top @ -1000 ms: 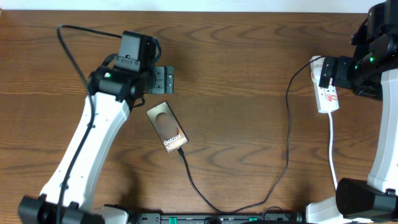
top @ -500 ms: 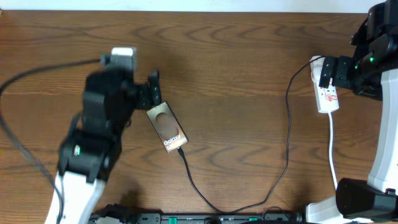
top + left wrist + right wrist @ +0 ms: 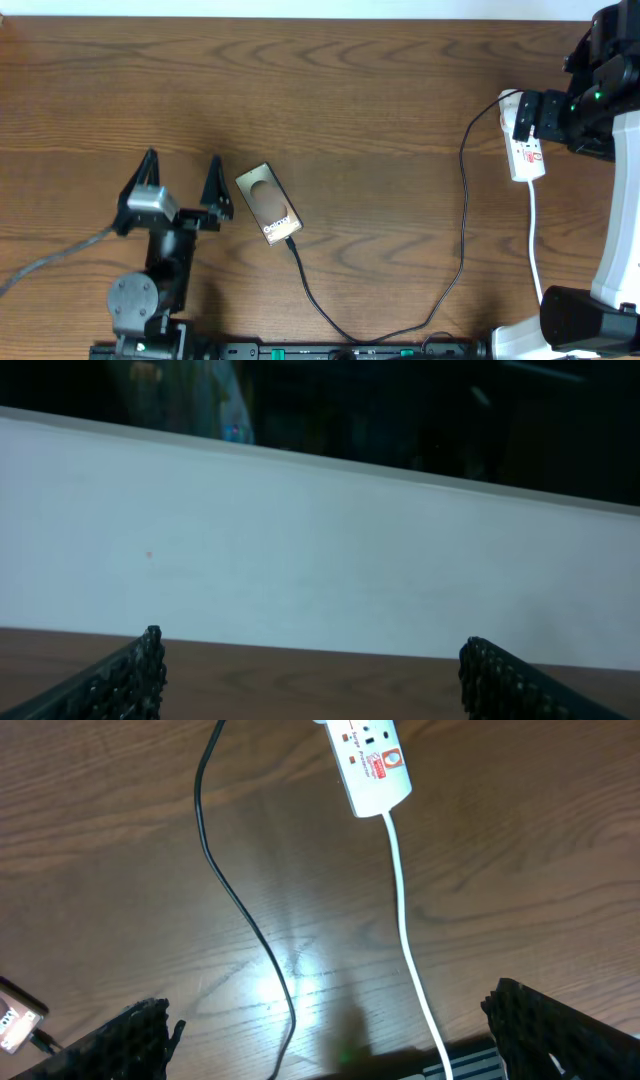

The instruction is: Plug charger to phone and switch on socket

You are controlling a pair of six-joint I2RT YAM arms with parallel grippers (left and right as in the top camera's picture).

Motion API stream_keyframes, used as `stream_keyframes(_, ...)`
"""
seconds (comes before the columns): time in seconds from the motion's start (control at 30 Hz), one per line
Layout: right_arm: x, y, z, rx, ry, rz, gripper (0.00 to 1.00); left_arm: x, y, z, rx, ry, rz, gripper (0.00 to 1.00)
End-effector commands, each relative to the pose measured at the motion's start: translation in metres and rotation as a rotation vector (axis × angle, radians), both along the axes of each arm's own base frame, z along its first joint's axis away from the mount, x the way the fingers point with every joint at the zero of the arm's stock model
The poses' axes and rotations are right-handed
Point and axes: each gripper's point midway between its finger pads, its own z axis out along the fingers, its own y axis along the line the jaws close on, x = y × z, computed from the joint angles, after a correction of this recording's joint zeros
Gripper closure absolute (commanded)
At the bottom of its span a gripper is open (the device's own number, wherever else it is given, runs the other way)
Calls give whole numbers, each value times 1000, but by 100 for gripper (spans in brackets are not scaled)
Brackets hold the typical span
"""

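Ahead of your right gripper (image 3: 330, 1002), the socket (image 3: 372, 760) lies end-on, well apart from your left gripper (image 3: 182, 160).
Both sets of jaws stand wide, holding nothing.

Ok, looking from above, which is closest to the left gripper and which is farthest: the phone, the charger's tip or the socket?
From the left gripper, in the overhead view:
1. The phone, just to the gripper's right.
2. The charger tip, at the phone's lower end, a little farther right and nearer the table's front edge.
3. The socket, far across the table on the right side.
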Motion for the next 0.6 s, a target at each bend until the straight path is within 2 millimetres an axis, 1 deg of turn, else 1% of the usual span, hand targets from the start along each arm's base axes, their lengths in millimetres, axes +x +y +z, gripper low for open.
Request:
stream_keyframes(0.0,-3,1,4,-3,-10,-7,1,-10,7,-11,18,-34,7,9)
stream_keyframes(0.2,-3,1,4,-3,-10,-7,1,-17,22,-26,24,-56,61,9)
stream_keyframes(0.33,-3,1,4,-3,-10,-7,1,-21,26,-37,24,-64,82,9)
stream_keyframes(0.5,-3,1,4,-3,-10,-7,1,-23,28,-59,-6,-63,80,9)
stream_keyframes(0.57,-3,1,4,-3,-10,-7,1,-23,28,-69,-13,-28,80,9)
